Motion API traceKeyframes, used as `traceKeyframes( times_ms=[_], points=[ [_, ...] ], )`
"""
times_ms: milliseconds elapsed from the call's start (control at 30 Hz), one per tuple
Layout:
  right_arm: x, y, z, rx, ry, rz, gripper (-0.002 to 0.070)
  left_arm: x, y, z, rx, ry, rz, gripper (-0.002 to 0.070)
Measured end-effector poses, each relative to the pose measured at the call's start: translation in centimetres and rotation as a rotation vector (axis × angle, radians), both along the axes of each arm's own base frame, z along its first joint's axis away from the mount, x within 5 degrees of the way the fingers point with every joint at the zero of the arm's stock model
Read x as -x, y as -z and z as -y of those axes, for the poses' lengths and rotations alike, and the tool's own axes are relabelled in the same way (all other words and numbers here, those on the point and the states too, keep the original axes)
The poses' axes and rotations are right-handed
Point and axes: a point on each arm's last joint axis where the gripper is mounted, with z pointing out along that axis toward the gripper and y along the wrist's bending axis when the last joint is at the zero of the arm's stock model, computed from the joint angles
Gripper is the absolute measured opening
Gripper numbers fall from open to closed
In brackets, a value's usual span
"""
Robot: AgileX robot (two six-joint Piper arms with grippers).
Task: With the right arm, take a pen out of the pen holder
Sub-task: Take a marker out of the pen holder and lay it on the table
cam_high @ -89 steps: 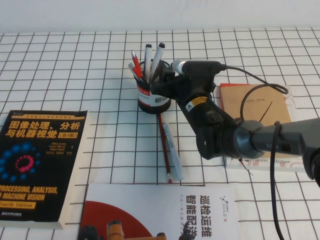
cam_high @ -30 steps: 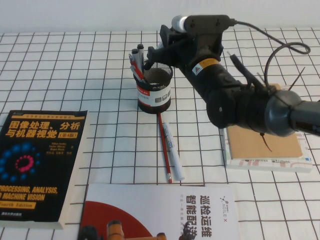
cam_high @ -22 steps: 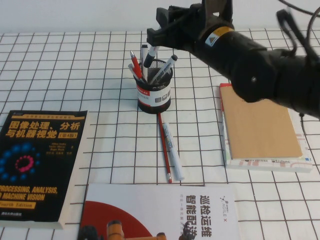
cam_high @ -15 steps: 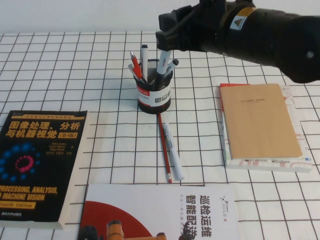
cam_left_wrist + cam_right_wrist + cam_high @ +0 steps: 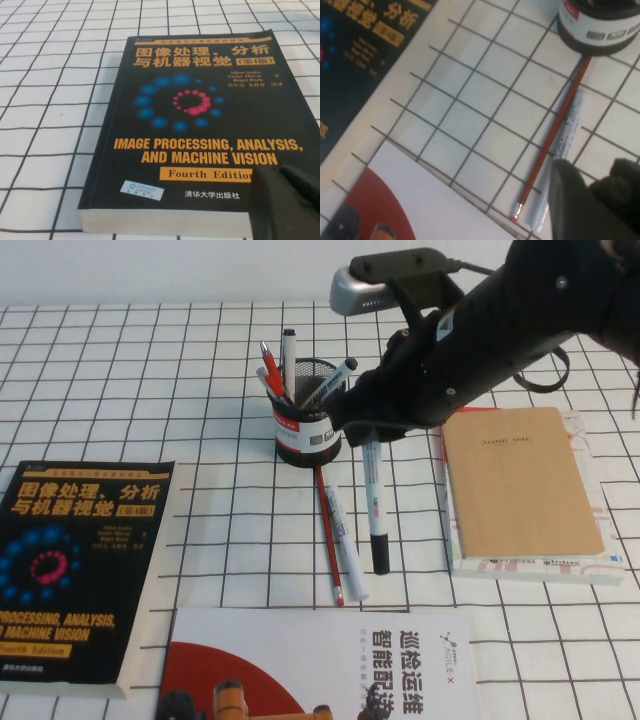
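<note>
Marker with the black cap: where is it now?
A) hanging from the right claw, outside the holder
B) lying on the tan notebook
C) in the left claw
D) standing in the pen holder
A: the marker hangs cap-down from the right claw, right of the pen holder; the left claw is parked short of the black book.

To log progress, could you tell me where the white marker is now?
In the high view, the marker hangs from the right gripper, just right of the pen holder and pencil; the left gripper is out of view.
</note>
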Motion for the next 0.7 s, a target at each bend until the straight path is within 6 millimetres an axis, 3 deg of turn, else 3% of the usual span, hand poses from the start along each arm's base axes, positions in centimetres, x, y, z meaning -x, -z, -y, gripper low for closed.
traceKeyframes(
  times_ms=[367, 700],
  points=[
    [-5.4, 5.9, -1.0, 0.117, 0.007, -0.256, 0.0132, 0.0, 0.0, 0.0, 0.0, 0.0, 0.0, -0.0005],
    [-8.7, 9.8, -2.4, 0.084, -0.017, -0.33, 0.0132, 0.0, 0.0, 0.0, 0.0, 0.0, 0.0, -0.0005]
  ],
)
